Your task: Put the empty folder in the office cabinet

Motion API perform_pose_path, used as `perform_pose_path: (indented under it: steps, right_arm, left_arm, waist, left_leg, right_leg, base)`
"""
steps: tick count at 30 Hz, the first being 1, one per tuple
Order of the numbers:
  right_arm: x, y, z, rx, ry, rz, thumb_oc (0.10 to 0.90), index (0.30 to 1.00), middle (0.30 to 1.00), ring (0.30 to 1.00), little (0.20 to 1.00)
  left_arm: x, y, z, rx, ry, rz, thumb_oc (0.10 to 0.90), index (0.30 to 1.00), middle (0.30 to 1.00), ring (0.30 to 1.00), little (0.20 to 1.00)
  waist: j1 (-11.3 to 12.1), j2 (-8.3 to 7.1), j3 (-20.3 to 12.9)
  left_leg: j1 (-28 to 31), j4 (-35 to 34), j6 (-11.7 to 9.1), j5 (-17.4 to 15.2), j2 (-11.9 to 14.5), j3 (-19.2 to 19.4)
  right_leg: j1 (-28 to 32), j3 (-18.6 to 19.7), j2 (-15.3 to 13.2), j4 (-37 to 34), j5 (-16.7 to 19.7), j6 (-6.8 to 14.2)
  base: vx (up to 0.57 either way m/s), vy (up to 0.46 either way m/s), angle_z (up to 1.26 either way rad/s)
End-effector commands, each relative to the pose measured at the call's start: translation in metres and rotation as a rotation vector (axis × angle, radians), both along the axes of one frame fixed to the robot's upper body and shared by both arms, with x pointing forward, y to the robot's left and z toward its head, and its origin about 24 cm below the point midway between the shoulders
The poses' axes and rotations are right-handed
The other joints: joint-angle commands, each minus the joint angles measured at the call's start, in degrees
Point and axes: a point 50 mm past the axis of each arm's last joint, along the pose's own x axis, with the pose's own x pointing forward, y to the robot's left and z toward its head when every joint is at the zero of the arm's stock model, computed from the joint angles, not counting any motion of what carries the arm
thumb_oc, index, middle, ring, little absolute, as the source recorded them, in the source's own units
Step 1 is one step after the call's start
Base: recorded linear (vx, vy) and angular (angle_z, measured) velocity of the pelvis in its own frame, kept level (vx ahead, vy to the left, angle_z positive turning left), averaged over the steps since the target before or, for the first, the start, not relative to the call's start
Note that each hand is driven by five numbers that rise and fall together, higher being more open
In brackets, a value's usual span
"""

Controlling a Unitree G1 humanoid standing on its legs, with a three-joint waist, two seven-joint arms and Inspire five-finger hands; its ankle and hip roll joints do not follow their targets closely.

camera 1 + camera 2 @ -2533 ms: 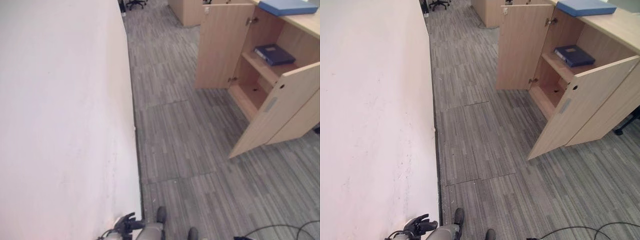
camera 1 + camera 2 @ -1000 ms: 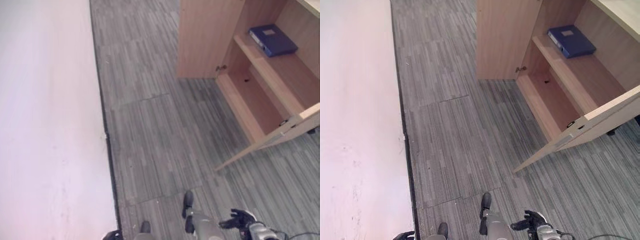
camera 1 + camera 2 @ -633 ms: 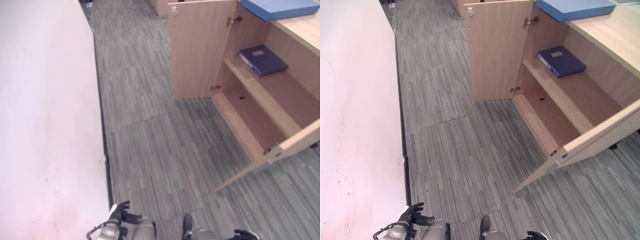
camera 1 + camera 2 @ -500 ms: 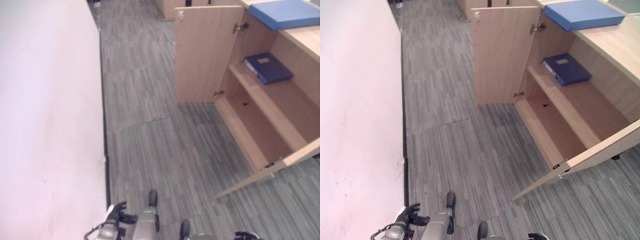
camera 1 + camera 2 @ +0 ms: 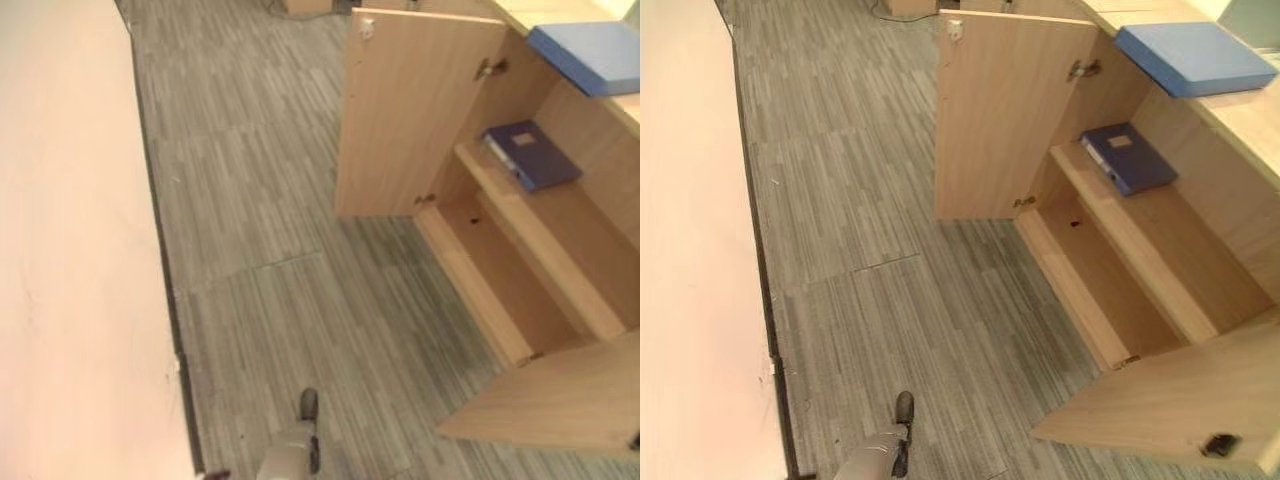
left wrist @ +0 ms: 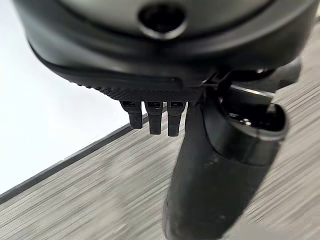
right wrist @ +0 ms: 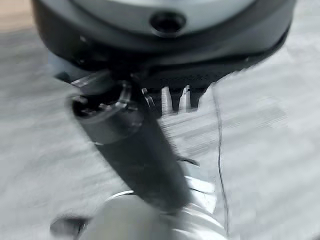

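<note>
Carpet; cabinet (image 5: 1160, 270) shelf holds folder (image 5: 1128, 157).

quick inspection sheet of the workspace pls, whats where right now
surface: grey striped carpet floor, bare in front of the cabinet.
job's things: light blue folder lies flat on top of the wooden office cabinet; both cabinet doors stand open; a dark blue binder lies on the upper shelf; lower shelf bare.
clutter: nothing seen.
hands: left hand and right hand hang over the carpet, holding nothing, fingers straight.
cables: a thin dark one on the carpet near the right hand, another on the floor by the far cabinet.
surroundings: pale wall along the robot's left.
</note>
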Motion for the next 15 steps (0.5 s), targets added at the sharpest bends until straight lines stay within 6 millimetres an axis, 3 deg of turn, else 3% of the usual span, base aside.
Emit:
perform_pose_path:
  steps: [1, 6, 7, 8, 10, 11, 15]
  right_arm:
    - [0.017, -0.001, 0.005, 0.035, -0.067, 0.04, 0.8, 0.9, 0.9, 0.9, 0.9]
    - [0.065, 0.044, 0.015, 0.14, -0.031, 0.533, 0.8, 0.9, 0.9, 0.9, 0.9]
    - [0.065, 0.044, 0.015, 0.141, -0.031, 0.533, 0.8, 0.9, 0.9, 0.9, 0.9]
    - [0.079, 0.056, 0.02, 0.159, -0.061, 0.594, 0.8, 0.9, 0.9, 0.9, 0.9]
    - [0.088, 0.063, 0.023, 0.165, -0.097, 0.602, 0.8, 0.9, 0.9, 0.9, 0.9]
    - [0.101, 0.074, 0.029, 0.17, -0.163, 0.58, 0.8, 0.9, 0.9, 0.9, 0.9]
    - [0.114, 0.088, 0.035, 0.198, -0.239, 0.554, 0.8, 0.9, 0.9, 0.9, 0.9]
  left_arm:
    - [-0.029, 0.007, -0.004, 0.019, 0.076, 0.037, 0.8, 0.9, 0.9, 0.9, 0.9]
    - [-0.012, 0.022, 0.006, 0.048, 0.053, -0.109, 0.8, 0.9, 0.9, 0.9, 0.9]
    - [-0.012, 0.022, 0.006, 0.048, 0.053, -0.109, 0.8, 0.9, 0.9, 0.9, 0.9]
    - [-0.01, 0.027, 0.009, 0.058, 0.054, -0.125, 0.8, 0.9, 0.9, 0.9, 0.9]
    - [-0.009, 0.029, 0.01, 0.063, 0.054, -0.131, 0.8, 0.9, 0.9, 0.9, 0.9]
    - [-0.008, 0.031, 0.011, 0.076, 0.063, -0.126, 0.8, 0.9, 0.9, 0.9, 0.9]
    - [-0.005, 0.033, 0.012, 0.086, 0.051, -0.105, 0.8, 0.9, 0.9, 0.9, 0.9]
  waist:
    - [1.82, 3.09, -1.43]
    - [6.09, 2.59, -1.6]
    - [6.1, 2.56, -1.53]
    - [7.34, 2.6, -1.73]
    - [7.72, 2.72, -1.89]
    - [8.03, 2.9, -2.28]
    - [7.3, 3.24, -1.71]
  left_leg:
    - [-6.13, 6.23, -5.25, -0.64, 5.52, -4.7]
    - [-4.13, 7.7, -2.37, -6.62, 1.76, -3.49]
    - [-4.07, 7.73, -2.35, -6.67, 1.74, -3.45]
    - [-2.53, 6.6, -1.51, -7.22, 1.38, -2.4]
    - [-1.19, 5.58, -1.26, -7.39, 1.43, -2.08]
    - [1.83, 2.64, -0.57, -7.5, 1.41, -1.32]
    - [7.22, -3.0, -0.06, -6.91, 1.64, -0.23]
  right_leg:
    - [-0.72, -0.64, -1.03, -1.38, 3.59, 4.9]
    - [-2.8, -3.79, -5.06, 5.01, 12.17, 5.73]
    - [-2.73, -3.77, -5.1, 5.0, 12.16, 5.76]
    - [-3.08, -7.24, -6.94, 6.8, 15.83, 6.14]
    - [-3.36, -9.01, -7.81, 8.15, 16.54, 6.08]
    - [-3.97, -11.57, -8.64, 10.85, 18.14, 5.99]
    - [-7.88, -12.09, -6.59, 13.84, 15.83, 5.3]
  base:
    - [0.14, 0.11, 0.06]
    - [0.24, 0.157, -0.02]
    - [0.2, 0.115, 0.05]
    - [0.16, 0.138, 0.05]
    - [0.16, 0.139, -0.07]
    - [0.12, 0.097, -0.21]
    - [0.14, 0.097, -0.32]
